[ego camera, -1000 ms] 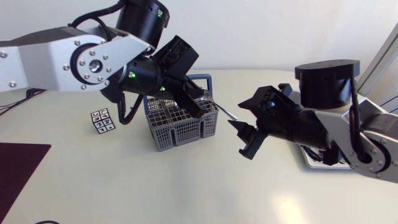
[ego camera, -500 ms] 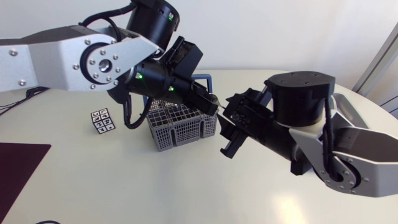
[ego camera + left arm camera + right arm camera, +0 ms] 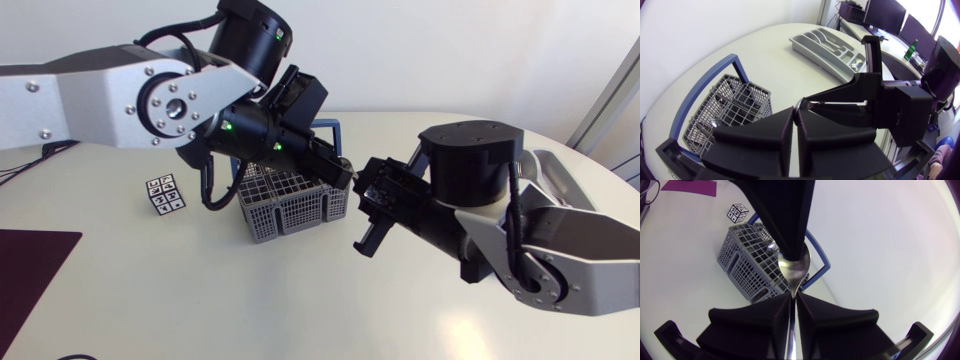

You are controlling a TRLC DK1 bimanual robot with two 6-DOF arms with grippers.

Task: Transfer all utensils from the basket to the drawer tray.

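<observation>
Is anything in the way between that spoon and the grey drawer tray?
Nothing visible. The left gripper and right gripper both hold the spoon in the air, and the visible table toward the drawer tray is bare; only the right arm itself hangs over that stretch.

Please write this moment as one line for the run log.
step: spoon handover | left gripper: fingers shut on bowl | right gripper: fingers shut on handle | basket: utensil inside
</observation>
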